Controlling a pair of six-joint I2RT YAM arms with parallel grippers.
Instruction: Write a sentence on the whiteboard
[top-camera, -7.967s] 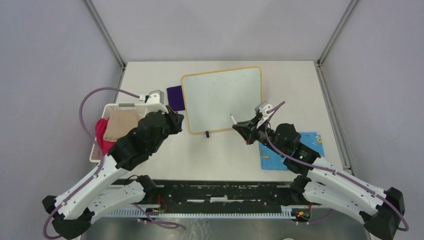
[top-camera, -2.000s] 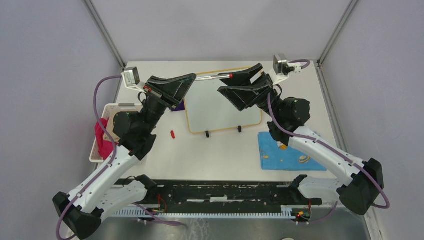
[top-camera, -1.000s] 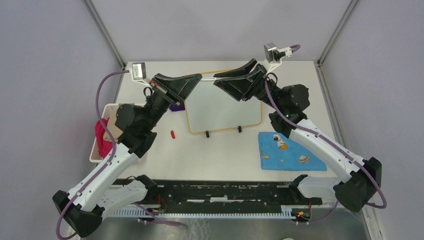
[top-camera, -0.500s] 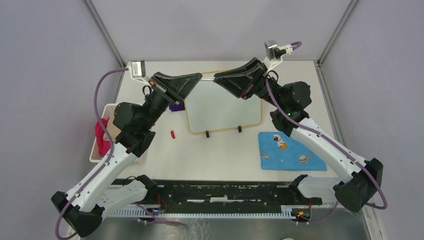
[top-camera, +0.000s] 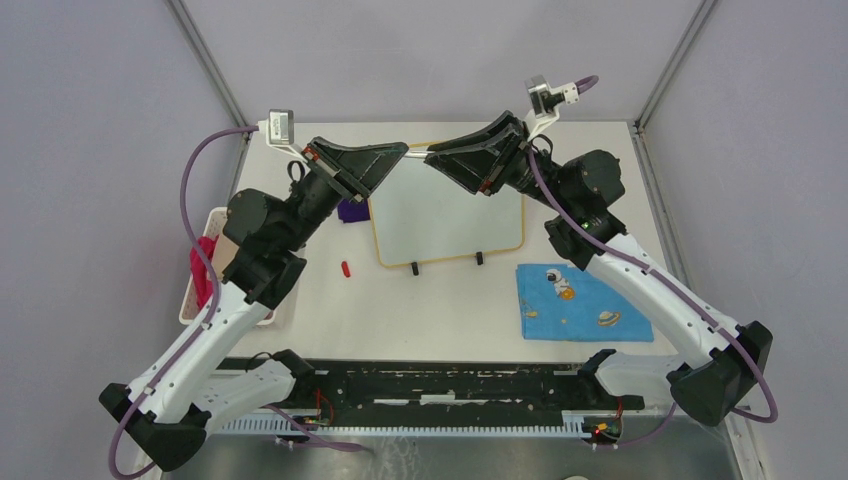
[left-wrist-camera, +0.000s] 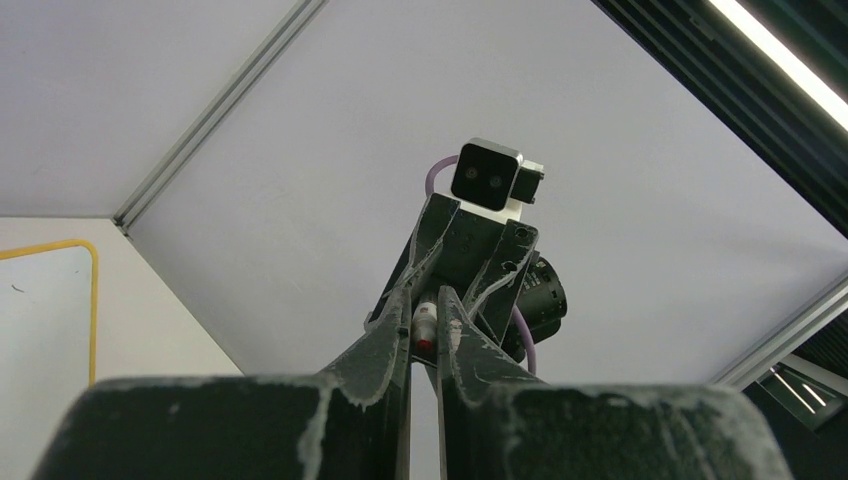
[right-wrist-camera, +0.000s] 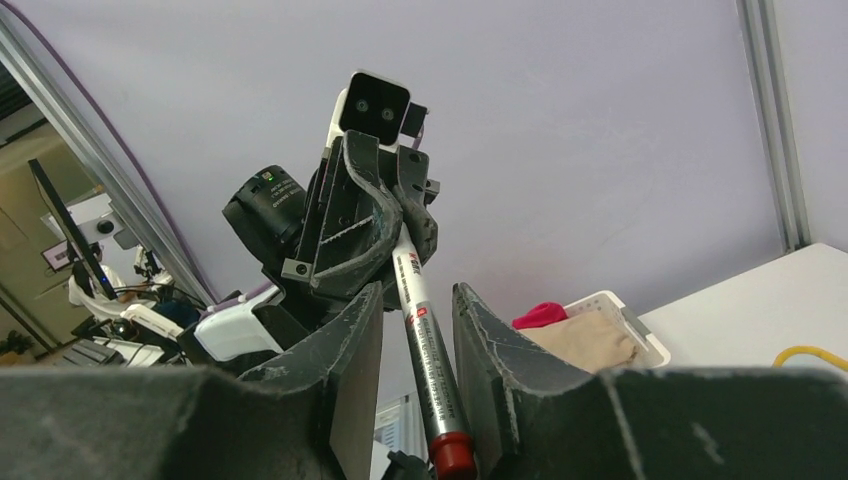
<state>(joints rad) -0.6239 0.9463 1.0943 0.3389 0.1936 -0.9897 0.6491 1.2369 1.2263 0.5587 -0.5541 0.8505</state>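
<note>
Red cap (top-camera: 346, 268) on table (top-camera: 450, 300), left of centre | left gripper (top-camera: 404, 150) clenched on marker (top-camera: 417, 153), upper centre | right gripper (top-camera: 429, 157) straddles marker's other end, grip unclear | whiteboard (top-camera: 450, 215) lies below them, centre frame | blue cloth (top-camera: 585, 305) lower right

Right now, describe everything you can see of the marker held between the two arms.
The marker is a slim white barrel with red print and a red end, plastic by its look. It is held in the air over the whiteboard's far edge, bridging both arms: the left gripper is shut on one end; the red end sits between the fingers of the right gripper.
</note>
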